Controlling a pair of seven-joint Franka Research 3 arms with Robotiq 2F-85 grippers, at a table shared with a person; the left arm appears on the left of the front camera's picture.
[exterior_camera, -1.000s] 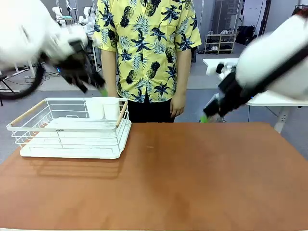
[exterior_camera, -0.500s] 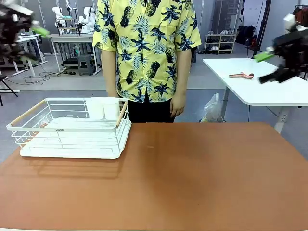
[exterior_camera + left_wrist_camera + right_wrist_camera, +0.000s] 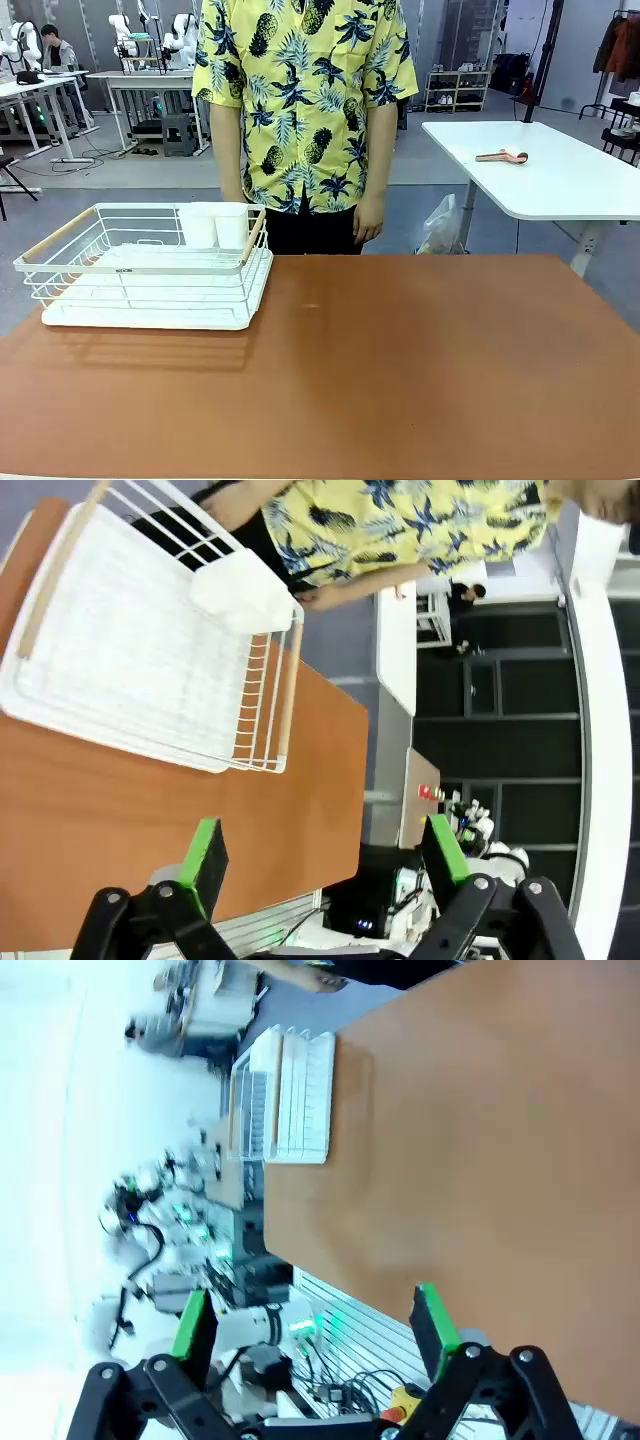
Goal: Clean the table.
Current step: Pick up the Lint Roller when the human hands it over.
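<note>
Front view: the table (image 3: 400,380) bears a white dish rack (image 3: 150,268), and a person (image 3: 305,110) stands behind it. Left wrist view: the left gripper (image 3: 325,848) is spread and empty, with the table beyond its fingertips. Right wrist view: the right gripper (image 3: 310,1318) is likewise released, and the table stretches beyond its fingers.

Rack (image 3: 150,268) on table (image 3: 420,370) left side; person (image 3: 305,100) behind table.

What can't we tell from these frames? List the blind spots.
- Front view: the inside of the white containers at the far corner of the dish rack, hidden by their own walls.
- Front view: the pinkish item on the white side table, too small to identify.
- Front view: the brown table, near edge cut off by the picture's bottom.
- Right wrist view: the rack's contents, blurred and far off.
</note>
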